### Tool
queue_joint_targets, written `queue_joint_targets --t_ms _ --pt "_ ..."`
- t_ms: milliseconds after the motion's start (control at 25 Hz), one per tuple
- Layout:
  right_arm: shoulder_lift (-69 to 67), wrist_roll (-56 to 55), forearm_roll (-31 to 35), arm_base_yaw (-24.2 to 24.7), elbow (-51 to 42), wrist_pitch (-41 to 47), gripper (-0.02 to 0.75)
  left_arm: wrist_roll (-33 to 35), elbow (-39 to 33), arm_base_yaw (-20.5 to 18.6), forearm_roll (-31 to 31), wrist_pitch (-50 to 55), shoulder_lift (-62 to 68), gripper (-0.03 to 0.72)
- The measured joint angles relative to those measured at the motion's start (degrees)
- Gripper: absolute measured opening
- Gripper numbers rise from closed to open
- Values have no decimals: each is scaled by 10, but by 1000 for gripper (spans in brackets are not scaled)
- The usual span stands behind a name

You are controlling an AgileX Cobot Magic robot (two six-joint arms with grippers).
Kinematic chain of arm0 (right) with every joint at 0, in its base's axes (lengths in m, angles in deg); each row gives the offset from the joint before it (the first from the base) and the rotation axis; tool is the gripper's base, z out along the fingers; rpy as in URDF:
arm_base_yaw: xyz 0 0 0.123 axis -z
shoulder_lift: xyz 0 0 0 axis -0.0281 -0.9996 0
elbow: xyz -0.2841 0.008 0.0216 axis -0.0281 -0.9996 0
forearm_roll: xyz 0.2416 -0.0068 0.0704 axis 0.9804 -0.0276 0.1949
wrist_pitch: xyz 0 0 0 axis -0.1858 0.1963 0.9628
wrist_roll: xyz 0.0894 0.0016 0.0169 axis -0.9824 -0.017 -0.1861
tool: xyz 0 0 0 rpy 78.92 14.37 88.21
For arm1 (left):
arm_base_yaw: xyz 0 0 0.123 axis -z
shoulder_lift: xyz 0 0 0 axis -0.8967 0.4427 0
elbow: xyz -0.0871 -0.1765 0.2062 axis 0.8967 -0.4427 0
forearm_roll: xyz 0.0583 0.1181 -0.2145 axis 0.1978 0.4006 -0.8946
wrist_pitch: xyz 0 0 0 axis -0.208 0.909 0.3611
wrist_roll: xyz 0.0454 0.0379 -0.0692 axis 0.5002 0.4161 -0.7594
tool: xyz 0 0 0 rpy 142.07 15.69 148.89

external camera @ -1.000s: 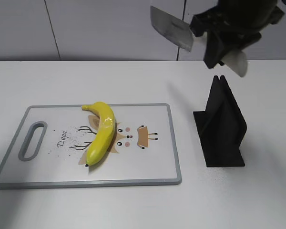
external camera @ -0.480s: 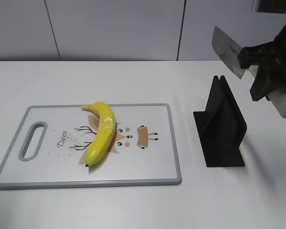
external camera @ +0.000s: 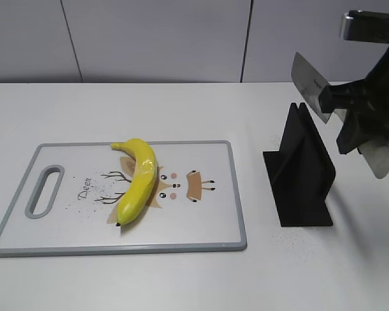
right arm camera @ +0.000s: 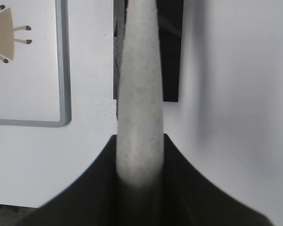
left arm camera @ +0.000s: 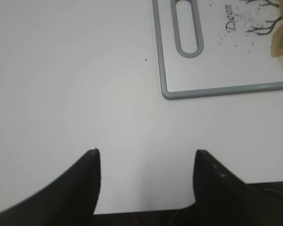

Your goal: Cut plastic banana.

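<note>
The plastic banana (external camera: pixel 138 181) lies whole on the white cutting board (external camera: pixel 211 217), across the deer print. My right gripper (external camera: pixel 358 123) is shut on the pale handle (right arm camera: pixel 139 94) of a knife. It holds the silver blade (external camera: pixel 309 84) in the air, just above and behind the black knife stand (external camera: pixel 303 172). In the right wrist view the gripper (right arm camera: pixel 140 139) clamps the handle, with the stand (right arm camera: pixel 172 56) below it. My left gripper (left arm camera: pixel 145 153) is open and empty over bare table, off the board's handle end (left arm camera: pixel 188 28). It is out of the exterior view.
The cutting board has a grey rim and a slot handle (external camera: pixel 44 191) at its left end. The black stand stands on the table to the right of the board. A grey panelled wall (external camera: pixel 149 39) runs behind the table.
My right gripper has carried the knife from above the table's middle to the right and down. In the last half second it only dipped slightly towards the stand. The banana has not moved.
</note>
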Motion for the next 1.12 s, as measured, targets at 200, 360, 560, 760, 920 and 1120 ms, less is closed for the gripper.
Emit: queue_joint_targets --t_ms 200,360,560,760,920,1120 --pt "0 -1 0 0 -14 -3 160 0 -22 0 0 -18 -116 593" --pt "0 -1 0 0 -31 -18 160 0 -40 0 2 -14 -189 593" --pt "-11 6 1 0 -48 -31 160 0 -46 0 2 -10 -265 593" --pt "-14 16 1 0 -49 -45 160 0 -49 0 2 -8 -292 593" --pt "-12 17 1 0 -49 -45 160 0 -50 0 2 -7 -292 592" --pt "19 18 1 0 -49 -39 160 0 -50 0 2 -7 -292 592"
